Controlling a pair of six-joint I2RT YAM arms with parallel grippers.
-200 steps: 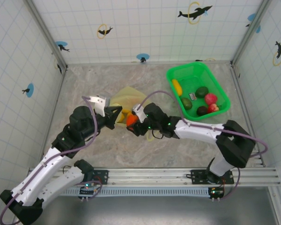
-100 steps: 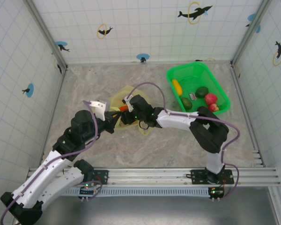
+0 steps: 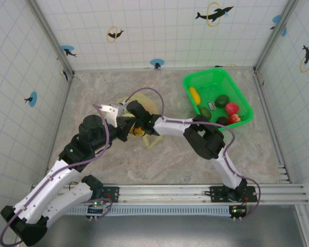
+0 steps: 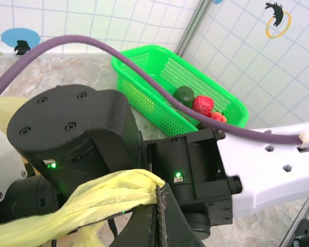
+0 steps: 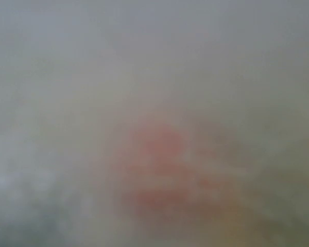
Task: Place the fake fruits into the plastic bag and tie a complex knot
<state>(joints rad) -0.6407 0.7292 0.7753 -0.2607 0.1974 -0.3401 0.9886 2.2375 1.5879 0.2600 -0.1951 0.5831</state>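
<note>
1. left gripper: fingers pressed together, clamped on a twisted strip of the bag.
2. right gripper: reaches in from the right and sits against the bag, just beside the left gripper. its fingers are hidden among the film and arm housings, so whether it is clenched or released cannot be told. its wrist view is a grey blur with a reddish smear.
3. bag: pale yellow, crumpled on the table at centre, beneath both grippers.
4. fruits: six lie in the green tray at far right: one yellow, two dark green, two red, one blackish.
5. tray: well apart from the bag.
</note>
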